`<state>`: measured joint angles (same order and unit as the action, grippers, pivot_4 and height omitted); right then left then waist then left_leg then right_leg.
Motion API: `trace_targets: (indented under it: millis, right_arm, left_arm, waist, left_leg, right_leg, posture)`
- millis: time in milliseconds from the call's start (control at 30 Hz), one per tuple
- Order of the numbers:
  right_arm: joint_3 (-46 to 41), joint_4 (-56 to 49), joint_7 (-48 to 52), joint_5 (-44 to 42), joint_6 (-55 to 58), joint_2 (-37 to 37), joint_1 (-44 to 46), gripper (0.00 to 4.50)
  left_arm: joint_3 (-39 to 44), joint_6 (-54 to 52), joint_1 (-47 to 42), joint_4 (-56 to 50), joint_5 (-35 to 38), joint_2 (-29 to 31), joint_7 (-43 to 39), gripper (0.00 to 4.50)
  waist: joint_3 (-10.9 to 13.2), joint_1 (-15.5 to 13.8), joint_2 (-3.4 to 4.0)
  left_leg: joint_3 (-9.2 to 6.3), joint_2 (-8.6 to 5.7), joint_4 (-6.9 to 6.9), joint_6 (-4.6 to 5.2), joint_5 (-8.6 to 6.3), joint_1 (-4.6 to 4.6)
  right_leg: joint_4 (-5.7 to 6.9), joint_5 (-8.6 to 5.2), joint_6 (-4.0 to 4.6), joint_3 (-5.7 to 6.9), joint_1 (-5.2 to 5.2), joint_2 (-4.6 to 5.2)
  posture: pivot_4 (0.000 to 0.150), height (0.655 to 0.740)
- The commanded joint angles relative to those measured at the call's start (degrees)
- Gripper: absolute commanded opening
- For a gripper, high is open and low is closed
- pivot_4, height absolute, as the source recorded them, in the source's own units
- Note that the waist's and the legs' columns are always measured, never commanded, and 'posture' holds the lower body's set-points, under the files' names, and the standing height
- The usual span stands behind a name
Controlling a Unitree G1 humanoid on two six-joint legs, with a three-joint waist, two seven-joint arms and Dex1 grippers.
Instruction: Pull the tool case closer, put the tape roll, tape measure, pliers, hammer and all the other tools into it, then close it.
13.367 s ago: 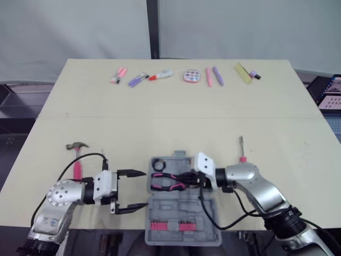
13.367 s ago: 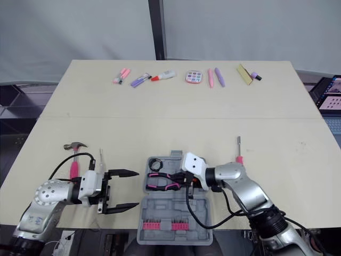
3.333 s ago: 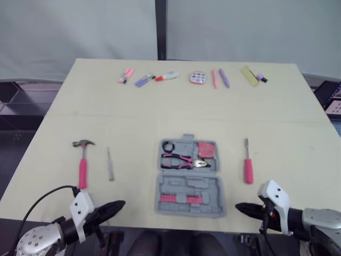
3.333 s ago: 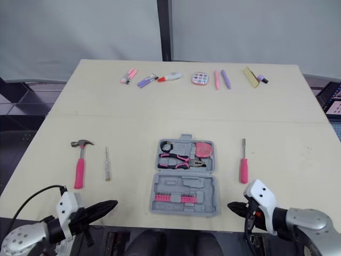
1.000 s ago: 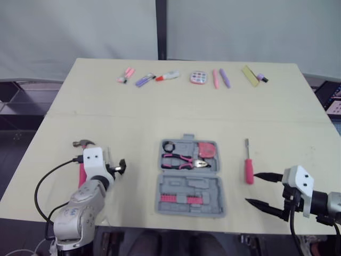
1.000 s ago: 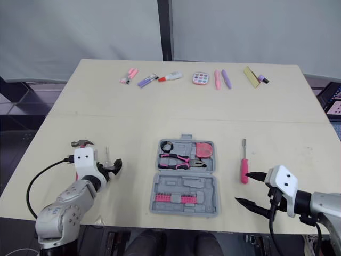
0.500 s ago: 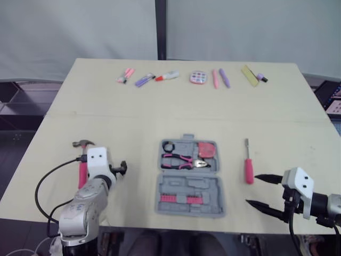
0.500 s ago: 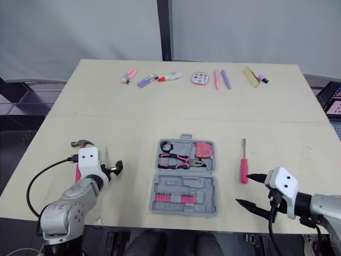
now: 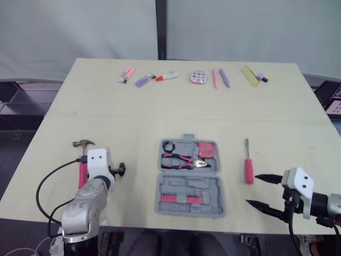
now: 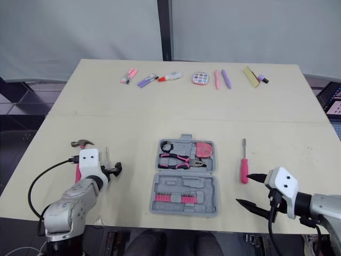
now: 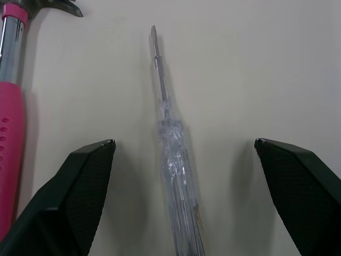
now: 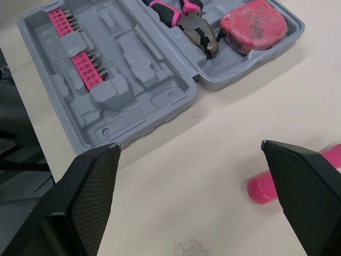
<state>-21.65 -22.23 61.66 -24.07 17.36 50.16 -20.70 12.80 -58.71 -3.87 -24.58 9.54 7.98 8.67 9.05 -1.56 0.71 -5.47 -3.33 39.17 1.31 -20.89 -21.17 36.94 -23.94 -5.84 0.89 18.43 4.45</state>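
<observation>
We see the grey tool case (image 9: 200,186) lying open near the front middle of the bench (image 9: 160,117). Its far half holds the black tape roll (image 9: 169,146), the pink-handled pliers (image 9: 184,160) and the red tape measure (image 9: 206,151). The near half carries strips of pink bits (image 12: 89,74). To the case's left lie the hammer (image 9: 82,170) and, just beside it, a clear-handled screwdriver (image 11: 173,160). The left end effector (image 11: 184,143) is over that screwdriver, fingers spread to either side and apart from it. A pink-handled screwdriver (image 9: 248,169) lies right of the case. The right end effector (image 9: 252,189), fingers spread and empty, is near the bench's front edge, close to that screwdriver.
</observation>
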Motion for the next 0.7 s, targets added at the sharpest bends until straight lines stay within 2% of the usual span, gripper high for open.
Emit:
trace_targets:
  millis: [33, 67, 300, 333, 567, 700]
  right_arm:
    - [-1.83, -1.73, -0.67, -0.49, -0.69, -0.3, -0.08, 4.5]
    - [-1.86, -1.8, -0.72, -0.51, -0.66, -0.32, -0.13, 4.5]
    - [-2.07, -2.15, -1.12, -0.45, -0.65, -0.43, -0.74, 4.5]
    - [-2.06, -2.21, -1.22, -0.47, -0.63, -0.44, -0.79, 4.5]
    - [-1.92, -2.08, -1.49, -0.57, -0.85, -0.48, -0.84, 4.5]
    - [-1.55, -1.48, -1.5, -0.57, -1.04, -0.51, -0.1, 4.5]
  left_arm:
    - [0.88, 1.42, -0.52, 0.32, -0.77, 0.11, -0.4, 3.98]
    - [0.94, 1.57, -0.64, 0.66, -0.89, 0.1, -0.47, 3.74]
    - [1.3, 2.93, -1.26, 3.49, -1.54, 0.25, -1.22, 0.2]
    - [1.35, 3.11, -1.26, 3.69, -1.62, 0.25, -1.29, 0.03]
    - [1.76, 3.56, -0.94, 3.69, -1.92, 2.31, -3.1, 0.04]
    - [1.2, 5.38, -0.55, 2.55, -0.99, 9.56, -10.08, 0.04]
  waist:
    - [0.0, 0.0, 0.0]
    - [0.0, 0.0, 0.0]
    - [-0.02, -0.1, 0.02]
    - [-0.02, -0.12, 0.02]
    - [-0.03, -0.09, 0.04]
    - [-0.01, 0.13, 0.0]
  left_leg:
    - [0.0, 0.0, 0.0, 0.0, 0.0, 0.01]
    - [0.0, 0.0, 0.0, 0.0, 0.0, 0.01]
    - [0.0, -0.01, 0.01, 0.0, 0.0, 0.02]
    - [0.0, -0.01, 0.01, 0.0, 0.0, 0.03]
    - [0.0, -0.02, 0.01, 0.0, 0.0, 0.03]
    - [-0.01, 0.01, 0.01, -0.01, 0.0, 0.02]
  right_leg:
    - [0.01, 0.0, 0.0, 0.0, 0.0, 0.0]
    - [0.01, 0.0, 0.0, 0.0, 0.0, 0.0]
    - [0.03, 0.0, 0.0, 0.0, 0.0, 0.01]
    - [0.04, 0.0, 0.0, 0.0, 0.0, 0.02]
    - [0.06, 0.0, 0.0, 0.01, 0.0, 0.02]
    - [0.08, 0.0, 0.0, 0.01, 0.04, 0.0]
  posture:
    - [0.15, 0.7134]
    - [0.15, 0.7134]
    - [0.15, 0.7134]
    - [0.15, 0.7134]
    - [0.15, 0.7134]
    - [0.15, 0.7134]
